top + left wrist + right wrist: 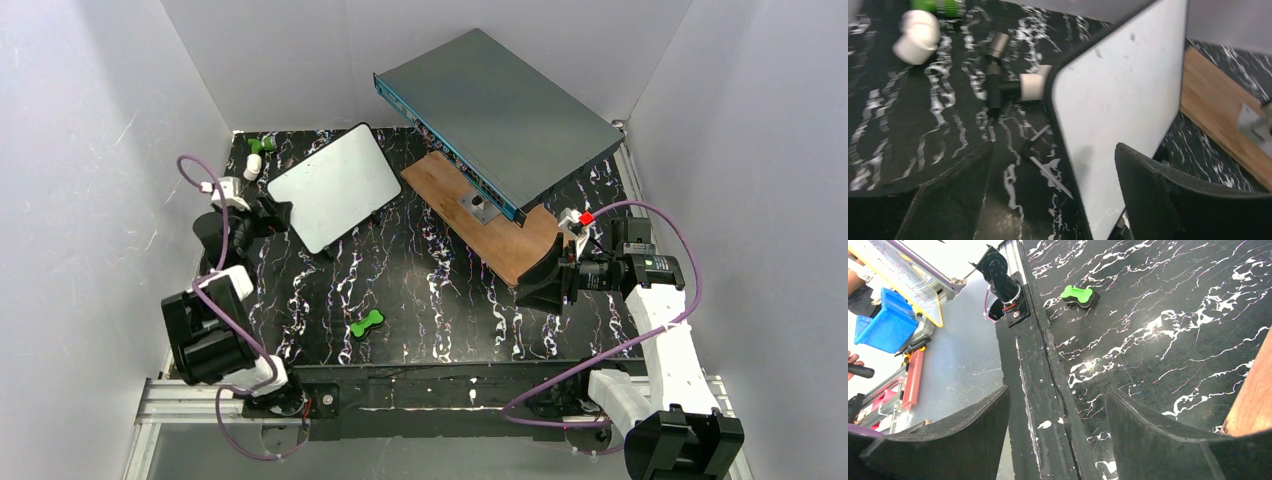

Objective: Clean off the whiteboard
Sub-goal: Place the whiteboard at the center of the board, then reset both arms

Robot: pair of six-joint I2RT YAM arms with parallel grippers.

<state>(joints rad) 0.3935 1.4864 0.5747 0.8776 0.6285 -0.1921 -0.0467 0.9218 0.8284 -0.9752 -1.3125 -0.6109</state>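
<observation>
The whiteboard [335, 187] is wiped blank and stands tilted at the back left of the black marbled table. In the left wrist view the whiteboard [1128, 100] fills the middle, and its black-rimmed edge runs down between my fingers. My left gripper [277, 214] is open at the board's left edge; in its own view the left gripper [1053, 200] has jaws wide apart and not pressing the board. My right gripper [545, 275] is open and empty over the table's right side, seen also in the right wrist view [1058, 435]. A green eraser [366, 323] lies at the front middle and shows in the right wrist view [1078, 295].
A grey-teal metal box [500, 110] rests slanted on a brown wooden plank [490, 225] at the back right. A white cylinder [918, 37], a green piece [940, 6] and a black T-shaped part [998, 85] lie to the left of the board. The plank's edge [1255, 390] is beside my right fingers.
</observation>
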